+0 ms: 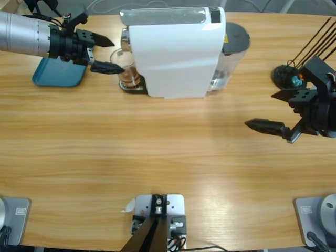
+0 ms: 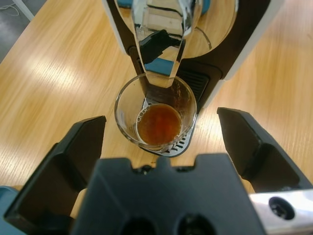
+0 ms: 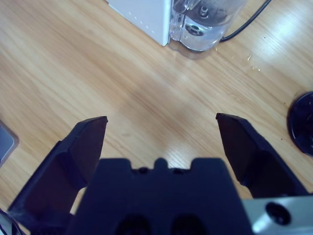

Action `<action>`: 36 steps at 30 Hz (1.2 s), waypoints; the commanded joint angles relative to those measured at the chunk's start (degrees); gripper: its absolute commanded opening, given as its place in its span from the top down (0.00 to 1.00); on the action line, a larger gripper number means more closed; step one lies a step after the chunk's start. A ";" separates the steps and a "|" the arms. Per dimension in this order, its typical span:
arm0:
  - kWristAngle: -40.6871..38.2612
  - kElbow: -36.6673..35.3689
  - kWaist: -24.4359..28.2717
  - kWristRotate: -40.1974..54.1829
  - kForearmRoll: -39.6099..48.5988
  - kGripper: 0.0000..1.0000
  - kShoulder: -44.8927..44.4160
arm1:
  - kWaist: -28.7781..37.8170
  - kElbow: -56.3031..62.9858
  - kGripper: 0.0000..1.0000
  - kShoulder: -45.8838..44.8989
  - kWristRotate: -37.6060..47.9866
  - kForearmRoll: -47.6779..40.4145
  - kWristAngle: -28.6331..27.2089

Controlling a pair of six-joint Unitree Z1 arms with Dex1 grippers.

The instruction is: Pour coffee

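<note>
A clear glass (image 2: 126,128) stands on the black drip tray (image 2: 198,83) under the spout of the white coffee machine (image 1: 176,52). A shallow layer of reddish-brown coffee (image 2: 157,122) lies in its bottom. My left gripper (image 2: 161,120) is open and faces the glass, which sits just ahead of the jaw tips and centred between them, not gripped. In the high view the left gripper (image 1: 116,54) reaches in from the upper left, one jaw tip close to the glass (image 1: 128,73). My right gripper (image 1: 260,110) hangs open and empty over bare table at the right.
A teal tray (image 1: 58,73) lies under the left arm at the back left. A black capsule stand (image 1: 289,77) with teal and orange capsules is at the back right. The machine's clear water tank (image 3: 200,24) and a black cable (image 3: 249,19) show in the right wrist view.
</note>
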 commanded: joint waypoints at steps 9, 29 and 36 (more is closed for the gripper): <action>-1.04 -2.47 -1.77 0.42 -0.69 0.00 5.79 | 0.49 0.22 0.00 2.18 0.76 0.31 0.72; -0.37 -3.54 -2.21 0.19 -1.15 0.00 8.45 | 0.49 0.04 0.00 2.55 0.76 0.48 1.16; -1.76 -4.24 -1.64 0.09 -1.55 0.30 9.13 | 0.49 0.04 0.00 2.58 0.75 0.48 1.51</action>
